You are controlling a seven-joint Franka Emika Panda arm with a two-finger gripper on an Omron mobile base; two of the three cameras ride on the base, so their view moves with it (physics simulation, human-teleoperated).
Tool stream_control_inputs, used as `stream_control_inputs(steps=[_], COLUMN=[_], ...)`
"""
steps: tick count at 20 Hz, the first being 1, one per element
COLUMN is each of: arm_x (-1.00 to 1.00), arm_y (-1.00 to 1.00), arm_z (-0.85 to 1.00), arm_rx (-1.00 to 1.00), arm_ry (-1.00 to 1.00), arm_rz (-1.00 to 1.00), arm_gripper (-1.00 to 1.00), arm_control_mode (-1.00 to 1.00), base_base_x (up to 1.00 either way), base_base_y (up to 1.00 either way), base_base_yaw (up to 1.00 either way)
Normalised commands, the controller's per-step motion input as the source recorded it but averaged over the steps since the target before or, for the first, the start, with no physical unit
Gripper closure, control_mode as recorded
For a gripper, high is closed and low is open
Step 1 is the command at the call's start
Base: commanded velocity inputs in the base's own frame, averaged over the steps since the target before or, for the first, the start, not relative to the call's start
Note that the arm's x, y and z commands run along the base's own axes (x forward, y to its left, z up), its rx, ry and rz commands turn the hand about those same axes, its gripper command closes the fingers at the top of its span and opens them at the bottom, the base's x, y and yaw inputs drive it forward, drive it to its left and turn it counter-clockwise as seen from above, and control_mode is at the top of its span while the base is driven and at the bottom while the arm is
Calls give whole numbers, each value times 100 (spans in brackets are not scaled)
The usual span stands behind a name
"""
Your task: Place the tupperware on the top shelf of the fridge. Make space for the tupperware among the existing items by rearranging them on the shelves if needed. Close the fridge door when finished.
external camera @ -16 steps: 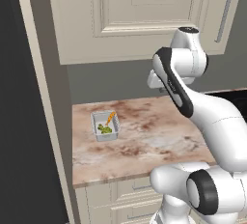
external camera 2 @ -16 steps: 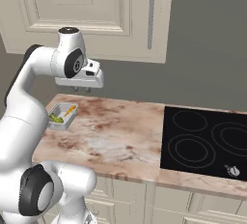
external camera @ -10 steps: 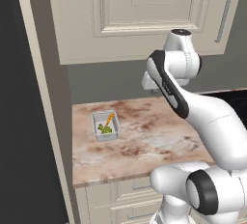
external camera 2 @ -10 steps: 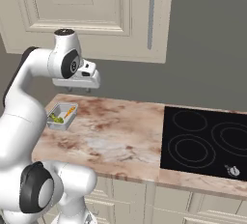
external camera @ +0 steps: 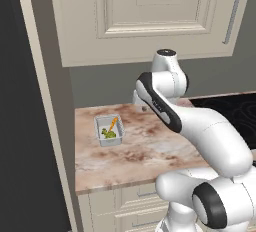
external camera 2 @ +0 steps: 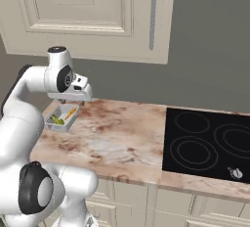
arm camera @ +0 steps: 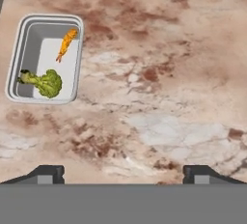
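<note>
Overhead, hand view: end effector (arm camera: 123,172) jaws apart above table (arm camera: 159,73); tupperware (arm camera: 46,58) shows broccoli, shrimp; right base adds cooktop (external camera 2: 207,145).

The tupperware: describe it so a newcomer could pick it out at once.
Start at the marble countertop under the cream cabinets. Near its left end, towards the back, sits the tupperware, a small pale rectangular tub. It holds green broccoli and an orange strip.

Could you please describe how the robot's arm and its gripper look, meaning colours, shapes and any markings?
The glossy white arm is made of thick, rounded segments, with black bands at the joints and a black cap on top of one joint. No cables or markings are visible. The gripper hangs from a boxy white hand; its two small dark fingers have grey pads.
</note>
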Motion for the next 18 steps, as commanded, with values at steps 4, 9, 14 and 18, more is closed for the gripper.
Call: stream_control_inputs(steps=[4,9,14,18], arm_x=[6,13,20,34], arm_y=[47,41,41,35], arm_z=[-85,-54,-11,-10], arm_rx=[0,2,3,0], arm_ry=[-4,-5,-9,-6], arm_rz=[0,0,-1,-4], arm_gripper=[-100,-100,-100,-100], arm_control_mode=[-100,-100,-100,-100], base_base_x=[0,0,0,0], base_base_y=[0,0,0,0], base_base_yaw=[0,0,0,0])
